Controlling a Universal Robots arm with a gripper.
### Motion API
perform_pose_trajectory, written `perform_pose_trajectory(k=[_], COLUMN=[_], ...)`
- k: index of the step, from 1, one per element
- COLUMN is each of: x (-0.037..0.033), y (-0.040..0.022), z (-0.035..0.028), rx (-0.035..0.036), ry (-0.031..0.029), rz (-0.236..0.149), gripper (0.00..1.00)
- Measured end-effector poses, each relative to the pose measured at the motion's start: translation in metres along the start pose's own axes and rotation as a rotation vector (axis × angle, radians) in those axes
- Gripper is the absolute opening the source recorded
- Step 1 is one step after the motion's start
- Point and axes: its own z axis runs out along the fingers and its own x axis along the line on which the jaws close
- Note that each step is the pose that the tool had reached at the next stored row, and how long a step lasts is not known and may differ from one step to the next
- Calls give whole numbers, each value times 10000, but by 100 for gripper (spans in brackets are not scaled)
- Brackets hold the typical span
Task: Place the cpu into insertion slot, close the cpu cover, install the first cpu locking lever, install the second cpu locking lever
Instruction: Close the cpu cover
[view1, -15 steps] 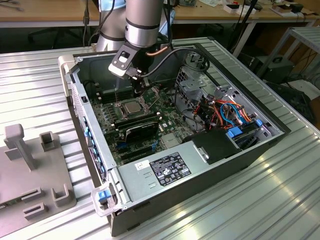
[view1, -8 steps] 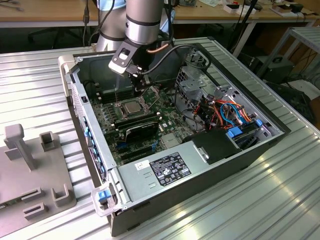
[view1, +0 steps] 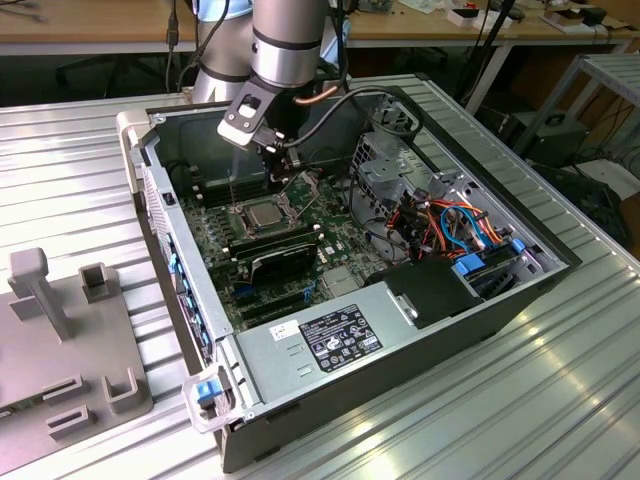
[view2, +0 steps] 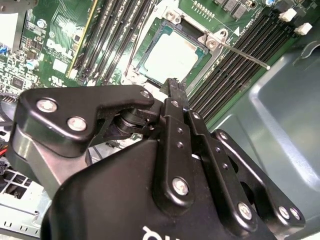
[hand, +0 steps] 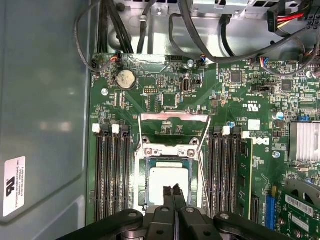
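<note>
The cpu (hand: 167, 177), a silver-grey square, lies seated in the insertion slot (view2: 182, 34) on the green board; it also appears as a pale square cpu (view1: 262, 213) in the exterior view. The cpu cover (hand: 173, 116) stands swung open on its hinge, and board shows through its window. A thin locking lever (view2: 245, 54) sticks up beside the socket. My gripper (hand: 175, 189) hangs just above the chip's near edge with its black fingers pressed together and nothing between them. It also shows in the second wrist view (view2: 175, 82) and the exterior view (view1: 283, 165).
Long black memory slots (hand: 112, 175) flank the socket on both sides. A black finned card (view1: 283, 258) lies just in front of it, with the power supply (view1: 330, 335) beyond. Drive cage and cables (view1: 450, 225) fill the exterior view's right. The case wall (hand: 45, 125) is close.
</note>
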Motion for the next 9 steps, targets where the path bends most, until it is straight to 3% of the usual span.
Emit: perform_pose_trajectory(k=[5, 9], x=[-3, -2], y=[112, 133], z=[6, 3], rx=[-1, -2], ry=[2, 1], rz=[0, 2], gripper=[11, 11])
